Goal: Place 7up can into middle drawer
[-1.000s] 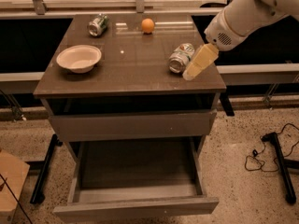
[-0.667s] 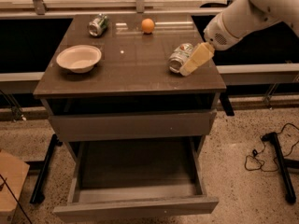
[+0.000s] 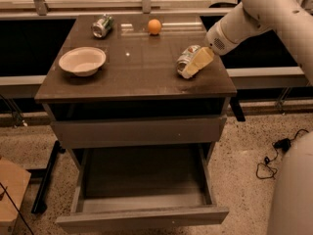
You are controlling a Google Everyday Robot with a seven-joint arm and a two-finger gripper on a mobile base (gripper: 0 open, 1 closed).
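The 7up can (image 3: 185,57) lies on its side near the right edge of the cabinet top (image 3: 132,72), pale silver and green with its silver end facing front-left. My gripper (image 3: 196,65) reaches in from the right on a white arm and lies against the can's near right side, partly covering it. The middle drawer (image 3: 142,218) is pulled out below, and its inside holds nothing. The drawer front above it (image 3: 139,131) is shut.
A darker green can (image 3: 101,26) lies at the back left of the top. An orange (image 3: 154,26) sits at the back middle and a pale bowl (image 3: 82,60) at the left. A black cable (image 3: 274,153) lies on the floor to the right.
My gripper has moved a little left and down, closing in on the 7up can until it overlaps it. The can, the drawer and the other things have not moved.
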